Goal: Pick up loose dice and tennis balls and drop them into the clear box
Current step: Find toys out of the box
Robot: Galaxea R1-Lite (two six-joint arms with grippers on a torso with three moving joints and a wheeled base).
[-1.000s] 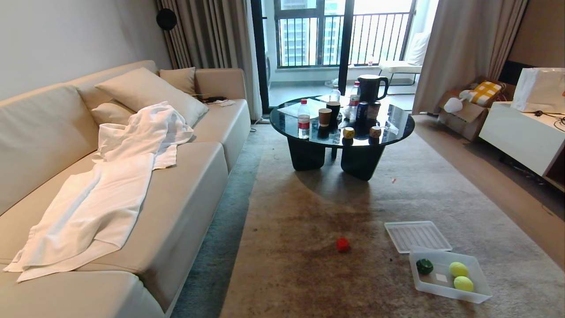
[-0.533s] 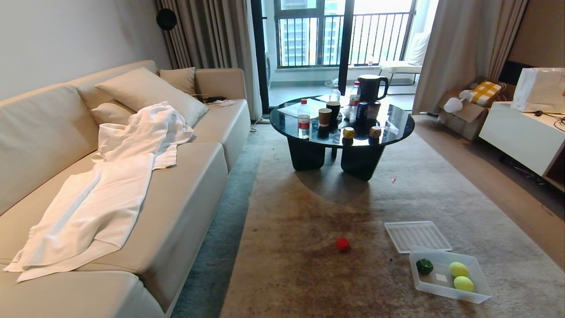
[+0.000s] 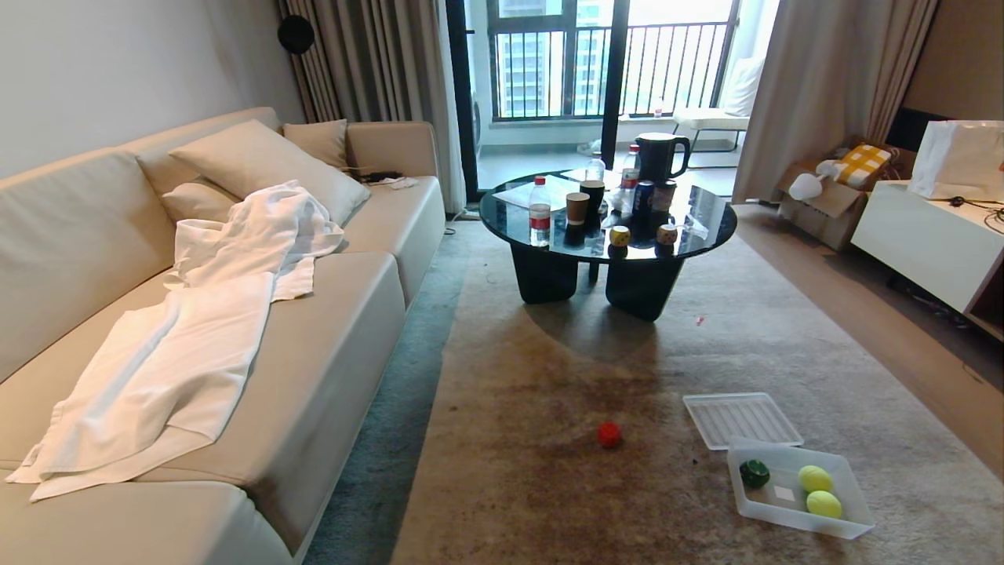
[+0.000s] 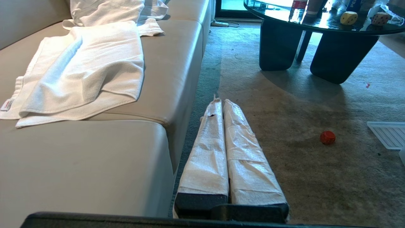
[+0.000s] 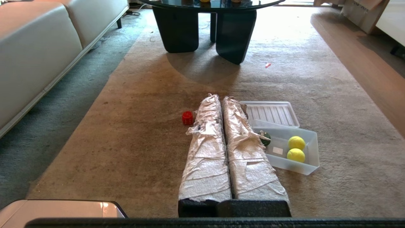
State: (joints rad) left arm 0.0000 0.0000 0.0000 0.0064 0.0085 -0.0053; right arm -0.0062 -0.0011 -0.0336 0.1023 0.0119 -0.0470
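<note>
A red die (image 3: 609, 435) lies loose on the rug, left of the clear box (image 3: 851, 524). Inside the box rest a green die (image 3: 754, 473) and two tennis balls (image 3: 815, 478) (image 3: 823, 504). On the black round table stand a yellow die (image 3: 620, 235) and a tan die (image 3: 667, 234). Neither arm shows in the head view. My left gripper (image 4: 220, 100) is shut and empty, held angled downward beside the sofa front, with the red die (image 4: 327, 137) far off to its right. My right gripper (image 5: 220, 98) is shut and empty too; the red die (image 5: 187, 117) and the clear box (image 5: 311, 155) lie on the rug beyond it.
The ribbed lid (image 3: 741, 420) lies flat on the rug just behind the box. A beige sofa (image 3: 329, 345) with white towels (image 3: 196, 345) runs along the left. The table (image 3: 706, 235) also carries bottles, cups, cans and a kettle. A white cabinet (image 3: 925, 235) stands at the right.
</note>
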